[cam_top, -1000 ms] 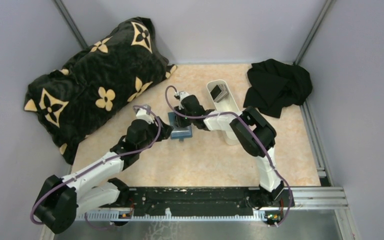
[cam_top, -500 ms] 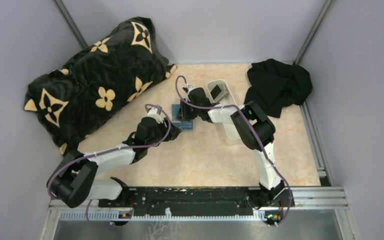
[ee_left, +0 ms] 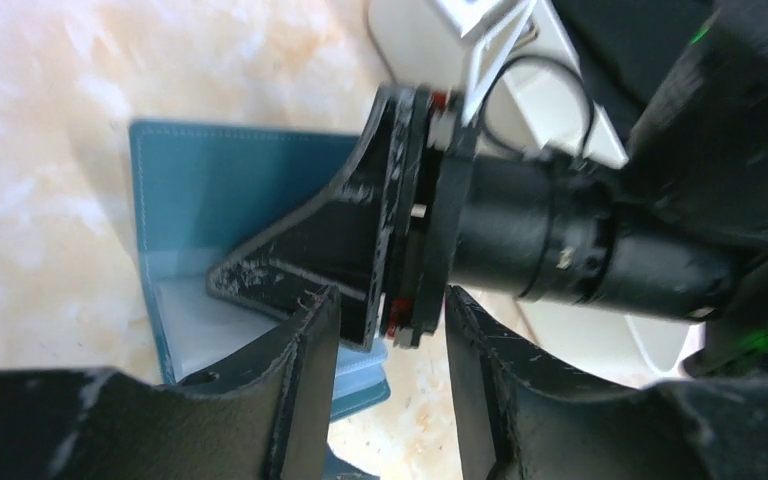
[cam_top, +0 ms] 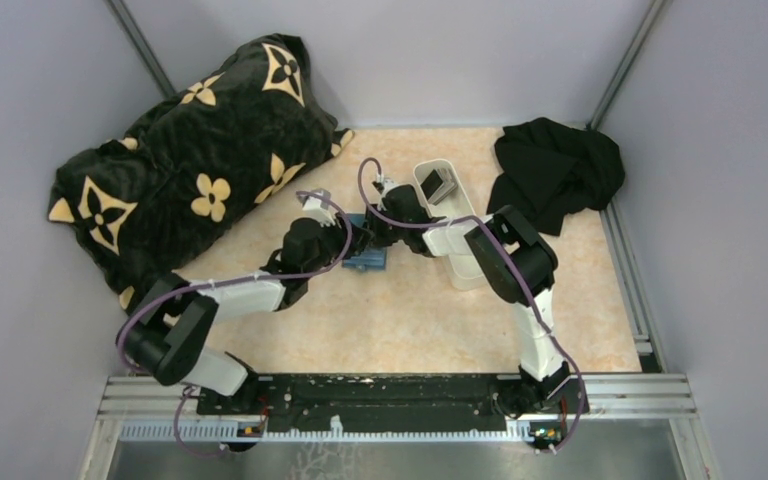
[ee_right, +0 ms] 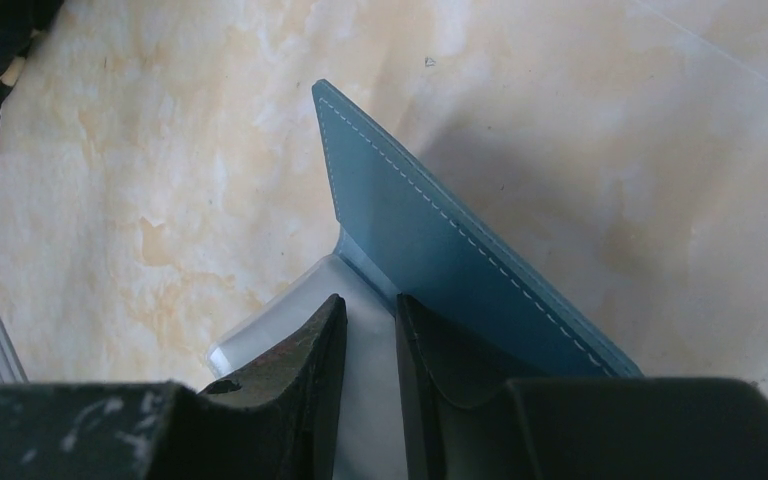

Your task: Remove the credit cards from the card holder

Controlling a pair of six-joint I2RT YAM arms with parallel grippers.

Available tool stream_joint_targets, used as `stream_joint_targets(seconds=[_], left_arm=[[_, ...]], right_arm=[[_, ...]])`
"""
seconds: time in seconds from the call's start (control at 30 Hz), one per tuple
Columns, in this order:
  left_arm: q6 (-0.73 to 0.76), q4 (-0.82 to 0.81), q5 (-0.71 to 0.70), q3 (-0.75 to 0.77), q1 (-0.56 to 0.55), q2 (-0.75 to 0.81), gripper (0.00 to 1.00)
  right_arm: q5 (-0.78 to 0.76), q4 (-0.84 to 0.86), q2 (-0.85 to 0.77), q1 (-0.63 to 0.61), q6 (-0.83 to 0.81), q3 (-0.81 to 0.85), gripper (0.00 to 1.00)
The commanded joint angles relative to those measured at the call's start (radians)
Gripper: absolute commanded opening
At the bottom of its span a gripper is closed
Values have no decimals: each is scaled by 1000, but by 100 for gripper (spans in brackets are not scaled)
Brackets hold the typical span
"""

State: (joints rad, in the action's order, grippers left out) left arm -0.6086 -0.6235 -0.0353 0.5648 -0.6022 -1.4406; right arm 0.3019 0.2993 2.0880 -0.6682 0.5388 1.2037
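Now the left tool (ee_left: 390, 296) has moved up close to the card holder (ee_left: 230, 180) on the desk (cam_top: 410, 320). It is half open, holds nothing, and looks ready to help. The right tool (ee_right: 368, 305) pinches the holder's pale inside flap. The holder is open and blue outside. Farther off, dark credit cards (cam_top: 438, 186) lie in a white tray (cam_top: 458, 203).

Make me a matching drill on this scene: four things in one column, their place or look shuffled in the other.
Things:
1. card holder
2. cards
3. cloth
4. pillow

Descriptions:
A. black, in the far right corner
B. lying in the white tray
C. far left, dark with a flower pattern
D. teal-blue, one flap raised

Pairs: 1-D, 2-B, 3-A, 4-C.
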Motion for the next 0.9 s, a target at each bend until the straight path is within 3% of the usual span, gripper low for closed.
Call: stream_joint_targets(seconds=[0.0,0.33,0.5,0.87], left_arm=[[-53,-111,76,-55,-28,-64,49],[-120,-186,68,-232,-56,-97,47],[-111,-134,33,-185,-49,-159,48],[-190,-137,188,-167,129,-275,47]], right_arm=[[-7,-103,-23,-7,10,-29,27],[11,-100,-19,-6,38,-3,27],[10,-103,-24,-5,33,-18,27],[-161,-248,-112,13,-55,-40,28]])
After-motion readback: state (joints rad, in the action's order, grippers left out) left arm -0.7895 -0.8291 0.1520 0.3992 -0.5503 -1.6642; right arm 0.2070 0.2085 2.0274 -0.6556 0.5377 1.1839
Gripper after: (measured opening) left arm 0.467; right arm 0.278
